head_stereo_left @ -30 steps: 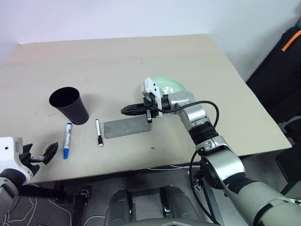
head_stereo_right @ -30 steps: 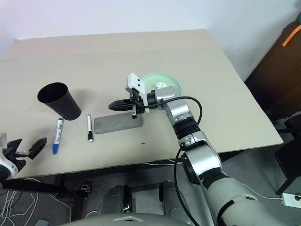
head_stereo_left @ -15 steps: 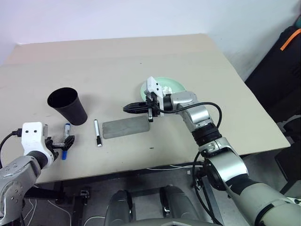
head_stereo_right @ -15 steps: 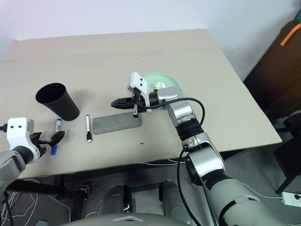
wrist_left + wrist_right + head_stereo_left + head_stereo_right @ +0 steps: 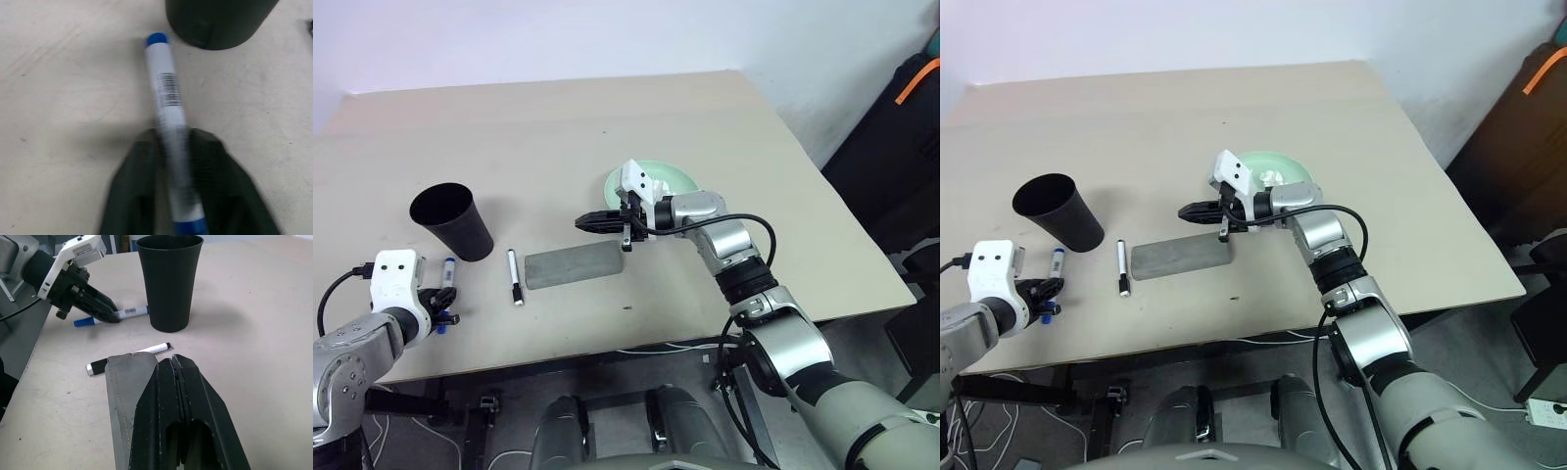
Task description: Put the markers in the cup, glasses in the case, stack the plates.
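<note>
L gripper (image 5: 176, 196) clamped on blue-cap marker (image 5: 166, 93), 7 o'clock of cup (image 5: 452, 219); R gripper (image 5: 597, 222) fingers together, over case (image 5: 574, 264).

Table (image 5: 548, 127): we are seeing a beige top.
Lying on it: cup (image 5: 451, 220), blue-capped marker (image 5: 166, 95), black-capped marker (image 5: 514, 276), grey case (image 5: 574, 264), mint plate (image 5: 677, 178).

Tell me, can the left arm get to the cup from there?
Probably yes. The left gripper is on the blue marker, and the cup stands just past it with bare table between.
</note>
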{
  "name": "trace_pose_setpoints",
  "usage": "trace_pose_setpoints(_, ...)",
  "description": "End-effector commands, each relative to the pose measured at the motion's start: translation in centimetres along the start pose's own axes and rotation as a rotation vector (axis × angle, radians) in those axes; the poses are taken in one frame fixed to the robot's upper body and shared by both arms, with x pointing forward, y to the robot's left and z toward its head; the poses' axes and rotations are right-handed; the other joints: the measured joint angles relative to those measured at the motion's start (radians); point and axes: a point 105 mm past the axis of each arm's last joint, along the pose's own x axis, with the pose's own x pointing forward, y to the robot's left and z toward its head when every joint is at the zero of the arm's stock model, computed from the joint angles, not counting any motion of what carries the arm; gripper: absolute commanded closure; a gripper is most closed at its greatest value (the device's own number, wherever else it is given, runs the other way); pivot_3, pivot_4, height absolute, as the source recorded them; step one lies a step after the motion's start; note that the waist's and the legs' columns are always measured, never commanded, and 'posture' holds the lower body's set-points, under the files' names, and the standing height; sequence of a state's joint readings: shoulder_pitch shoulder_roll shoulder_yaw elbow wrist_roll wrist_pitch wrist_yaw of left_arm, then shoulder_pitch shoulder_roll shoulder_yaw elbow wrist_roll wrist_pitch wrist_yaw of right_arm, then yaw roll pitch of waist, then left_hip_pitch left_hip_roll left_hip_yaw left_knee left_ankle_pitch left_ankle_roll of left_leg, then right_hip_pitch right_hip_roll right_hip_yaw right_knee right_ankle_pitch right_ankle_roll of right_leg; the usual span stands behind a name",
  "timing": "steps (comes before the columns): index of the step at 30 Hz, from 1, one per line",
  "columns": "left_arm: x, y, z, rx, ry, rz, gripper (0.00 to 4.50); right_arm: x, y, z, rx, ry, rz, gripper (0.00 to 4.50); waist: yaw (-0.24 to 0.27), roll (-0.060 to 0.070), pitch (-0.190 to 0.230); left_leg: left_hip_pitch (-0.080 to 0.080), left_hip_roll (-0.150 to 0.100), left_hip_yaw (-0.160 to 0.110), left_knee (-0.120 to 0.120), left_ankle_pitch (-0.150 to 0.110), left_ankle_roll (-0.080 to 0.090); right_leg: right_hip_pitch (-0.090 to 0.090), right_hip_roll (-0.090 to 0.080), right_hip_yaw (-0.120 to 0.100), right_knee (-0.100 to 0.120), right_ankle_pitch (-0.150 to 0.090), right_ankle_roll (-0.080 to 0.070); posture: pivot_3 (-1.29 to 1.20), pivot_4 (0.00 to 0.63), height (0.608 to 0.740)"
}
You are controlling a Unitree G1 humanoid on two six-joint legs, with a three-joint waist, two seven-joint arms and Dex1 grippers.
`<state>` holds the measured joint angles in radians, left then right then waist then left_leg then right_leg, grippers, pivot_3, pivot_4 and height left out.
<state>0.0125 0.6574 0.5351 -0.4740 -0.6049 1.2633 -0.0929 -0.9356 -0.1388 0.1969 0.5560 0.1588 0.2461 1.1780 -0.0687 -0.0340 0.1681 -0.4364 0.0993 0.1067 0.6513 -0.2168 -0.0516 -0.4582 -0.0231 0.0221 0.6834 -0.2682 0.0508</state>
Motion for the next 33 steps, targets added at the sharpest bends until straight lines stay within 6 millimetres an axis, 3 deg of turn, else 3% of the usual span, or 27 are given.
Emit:
trace_pose_setpoints(1,-0.8,1.8,1.6,0.018,-0.039,0.095,4.21,-0.7,0.0,0.4,-0.013,-0.011,0.003,4.50,0.000,0.000,0.000,0.000,0.000,0.000,0.000,0.000,0.000,0.000,0.000,0.000,0.000,0.000,0.000,0.00,0.150,0.726)
trace_pose_setpoints(6,-1.3,3.2,2.4,0.022,-0.080,0.161,4.21,-1.9,0.3,0.3,-0.006,-0.017,0.022,4.50,0.001,0.000,0.000,0.000,-0.001,0.000,0.000,0.000,0.000,0.000,-0.001,0.000,-0.001,0.000,0.000,0.00,0.150,0.726)
trace_pose_setpoints(11,-3.1,3.6,5.2,0.124,-0.214,0.130,4.21,-2.6,1.2,1.5,-0.010,-0.088,0.059,4.50,-0.001,-0.001,0.000,0.000,0.000,0.000,0.000,0.000,0.000,0.000,-0.001,0.000,0.000,0.000,0.000,0.00,0.150,0.726)
trace_pose_setpoints(13,-4.3,3.8,7.8,0.133,-0.336,0.106,4.21,-2.8,1.4,1.7,-0.002,-0.094,0.067,4.50,0.000,-0.001,0.001,0.000,0.000,0.000,-0.001,0.000,0.000,-0.001,-0.001,0.000,0.000,0.000,0.000,0.00,0.150,0.726)
trace_pose_setpoints(15,-6.0,4.0,12.1,0.141,-0.554,0.072,4.21,-2.9,1.6,1.9,0.002,-0.103,0.075,4.50,0.005,-0.002,0.001,0.000,0.000,0.000,-0.002,0.000,0.000,-0.001,-0.001,0.000,-0.001,0.000,0.000,0.00,0.150,0.726)
trace_pose_setpoints(18,-8.5,5.1,16.7,0.157,-0.805,0.141,4.21,-2.8,1.6,1.9,-0.003,-0.099,0.065,4.50,0.020,-0.003,0.001,0.000,-0.001,0.000,-0.001,0.000,0.000,0.000,-0.002,-0.002,-0.001,-0.002,-0.004,0.00,0.150,0.726)
trace_pose_setpoints(23,-9.9,3.3,20.3,0.266,-1.064,0.137,4.21,-2.8,1.6,2.3,-0.004,-0.108,0.050,4.50,0.026,-0.003,0.001,0.000,-0.001,0.003,-0.001,0.000,0.000,0.000,-0.002,0.001,-0.002,0.000,-0.001,0.00,0.150,0.726)
trace_pose_setpoints(25,-9.5,2.4,20.6,0.252,-1.119,0.089,4.21,-2.9,1.6,2.3,-0.007,-0.109,0.043,4.50,0.031,-0.003,0.001,0.000,-0.001,0.003,-0.002,0.000,0.000,-0.001,-0.002,0.001,-0.002,0.000,-0.001,0.00,0.150,0.726)
trace_pose_setpoints(29,-6.2,-0.5,18.2,0.271,-1.069,-0.093,4.21,-2.9,1.5,2.1,0.028,-0.092,0.033,4.50,0.030,-0.003,0.001,-0.001,-0.001,0.003,-0.001,0.000,0.000,0.000,-0.001,0.001,-0.002,0.001,0.000,0.00,0.150,0.726)
trace_pose_setpoints(33,-4.6,-0.8,17.0,0.204,-1.069,-0.137,4.21,-3.2,1.4,2.1,0.040,-0.081,0.024,4.50,0.026,-0.004,0.001,-0.001,0.000,0.003,0.000,0.001,0.000,-0.001,0.000,0.000,-0.001,0.001,0.000,0.00,0.150,0.726)
